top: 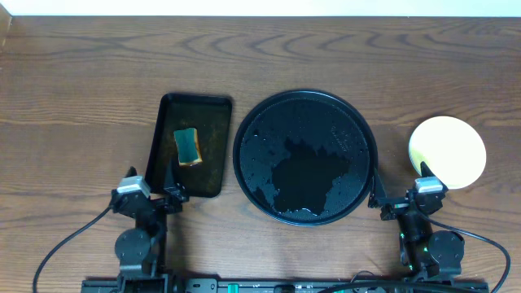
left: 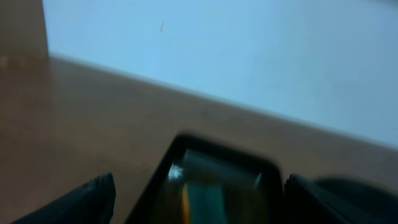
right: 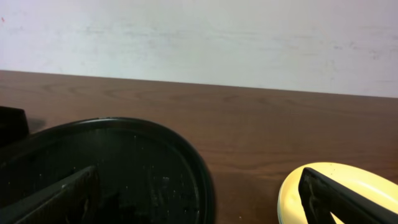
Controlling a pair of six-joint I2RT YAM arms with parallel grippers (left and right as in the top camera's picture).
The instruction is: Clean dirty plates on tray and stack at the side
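Sitting on the worktop (top: 81, 98) just right of the wet round tray (top: 304, 156), the yellow plate (top: 447, 152) lies just ahead of the right tool (right: 199, 196), whose fingers are spread. The left tool (left: 202, 202), also spread, faces the rectangular tray (top: 210, 155) holding a sponge (top: 188, 146)
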